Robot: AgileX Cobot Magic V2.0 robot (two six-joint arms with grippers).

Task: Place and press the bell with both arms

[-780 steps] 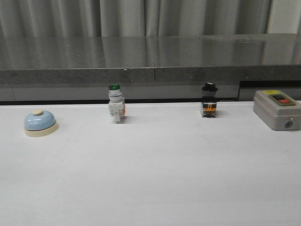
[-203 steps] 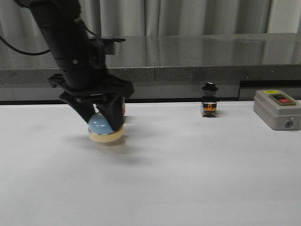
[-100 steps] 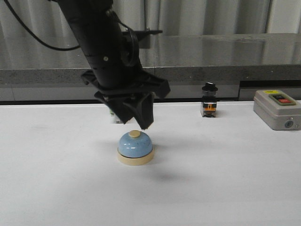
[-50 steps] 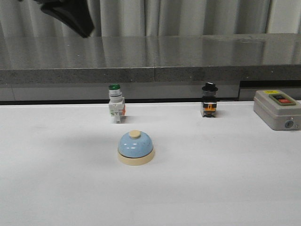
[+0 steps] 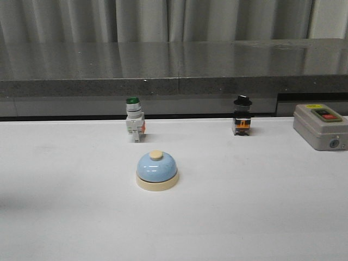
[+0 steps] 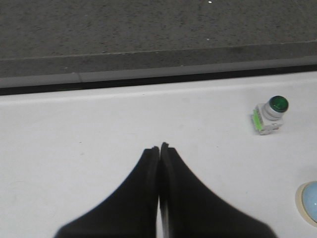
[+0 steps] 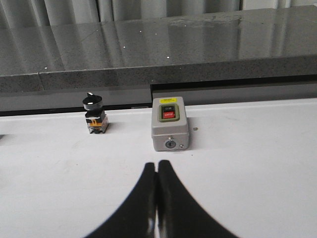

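Pressing comes next: the bell (image 5: 156, 170) sits free on the bench (image 5: 261, 206), well clear of the closed, empty left gripper (image 6: 159, 148); the closed right gripper (image 7: 157, 163) should descend squarely onto its button.

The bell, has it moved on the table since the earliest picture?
Yes. The bell has gone rightward and nearer the camera: it was far left of the green-capped switch then, and now stands just right of it, in front.

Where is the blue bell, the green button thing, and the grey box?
bell (image 5: 156, 167), front view, on its blue dome.
green-capped switch (image 5: 134, 125), front view, on its white body.
grey box (image 5: 319, 127), front view, on its front face.
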